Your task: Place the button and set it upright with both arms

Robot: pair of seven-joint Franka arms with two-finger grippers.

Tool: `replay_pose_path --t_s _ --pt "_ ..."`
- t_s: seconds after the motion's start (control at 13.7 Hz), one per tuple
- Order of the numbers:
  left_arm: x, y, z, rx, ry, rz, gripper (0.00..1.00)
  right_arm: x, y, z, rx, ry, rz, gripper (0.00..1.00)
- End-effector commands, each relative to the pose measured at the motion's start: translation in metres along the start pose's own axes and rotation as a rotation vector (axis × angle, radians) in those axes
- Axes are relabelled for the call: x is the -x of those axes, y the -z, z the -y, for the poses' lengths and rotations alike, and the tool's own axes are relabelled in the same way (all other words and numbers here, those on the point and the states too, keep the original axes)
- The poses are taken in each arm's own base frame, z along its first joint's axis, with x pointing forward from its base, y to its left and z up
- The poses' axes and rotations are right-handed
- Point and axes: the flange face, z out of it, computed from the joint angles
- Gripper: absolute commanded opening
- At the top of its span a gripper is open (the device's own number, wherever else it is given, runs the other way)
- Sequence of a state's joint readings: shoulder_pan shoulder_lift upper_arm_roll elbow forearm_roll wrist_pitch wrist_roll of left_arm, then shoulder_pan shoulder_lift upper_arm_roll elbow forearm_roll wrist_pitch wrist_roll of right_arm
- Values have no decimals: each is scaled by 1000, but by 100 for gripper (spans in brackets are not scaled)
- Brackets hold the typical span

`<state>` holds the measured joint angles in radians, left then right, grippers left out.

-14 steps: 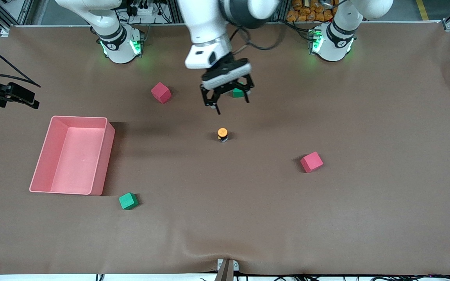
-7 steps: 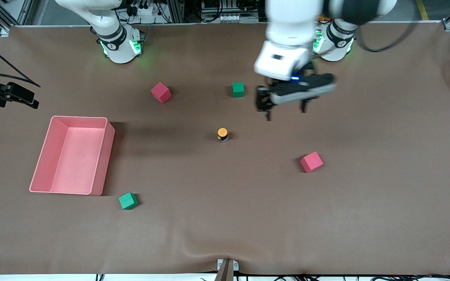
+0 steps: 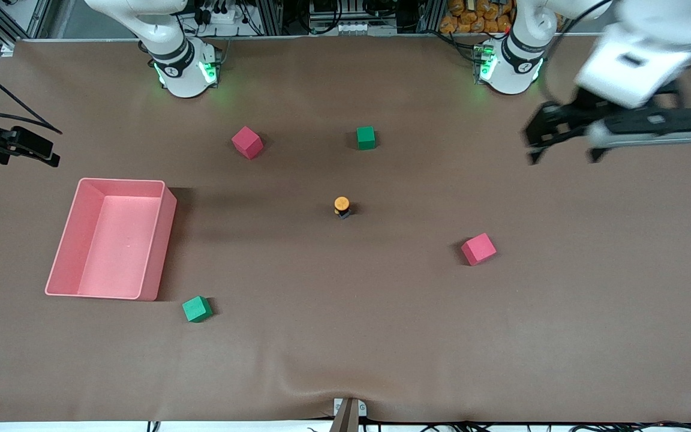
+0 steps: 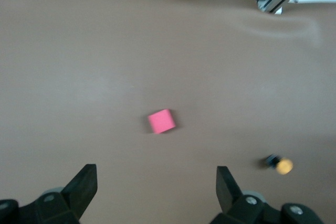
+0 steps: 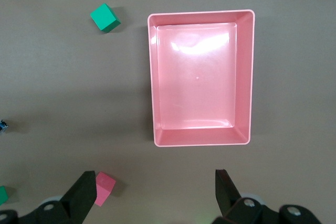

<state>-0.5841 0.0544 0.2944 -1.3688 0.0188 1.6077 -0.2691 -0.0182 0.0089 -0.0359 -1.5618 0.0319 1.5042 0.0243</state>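
- The button stands upright on the brown table near its middle, orange cap up on its black body, with nothing touching it.
- A green cube lies farther from the front camera than the button, and a pink cube lies beside that one, toward the right arm's end.
- A second pink cube sits nearer to the front camera than the button, toward the left arm's end; the left wrist view shows it too, well apart from the button.
- A second green cube rests near the corner of the pink bin, which lies empty toward the right arm's end.
- The left gripper hangs in the air over the table's left-arm end, close to the left arm's base; its fingers stand wide apart and hold nothing.
- The right gripper is at the left edge of the front view; its wrist camera looks straight down on the pink bin, and its fingers are spread wide with nothing between them.
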Motion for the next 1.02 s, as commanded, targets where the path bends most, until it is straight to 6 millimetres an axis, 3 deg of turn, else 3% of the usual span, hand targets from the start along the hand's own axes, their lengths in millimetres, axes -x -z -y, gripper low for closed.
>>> replay_pose_path --t_s 0.0,0.15,0.29,0.36,0.44,0.66,0.87,0.95 --pt "-5 0 57 63 -71 26 100 3 4 -3 2 8 -1 100" --pt "-6 -3 92 62 -187 54 100 3 4 -3 2 8 -1 100" --pt "-6 -14 144 87 -169 87 100 3 4 -3 2 8 -1 100" --pt "-4 -23 155 125 -172 106 100 3 4 -3 2 8 -2 100" --pt "-1 -22 156 130 -165 117 100 3 4 -3 2 8 -1 100" --pt "15 -30 128 109 -60 167 100 3 3 -3 2 8 -1 100" --pt "38 -28 95 -24 -152 160 100 3 3 -3 2 8 -1 100" --pt "39 -30 95 -26 -154 165 100 3 3 -3 2 9 -1 100"
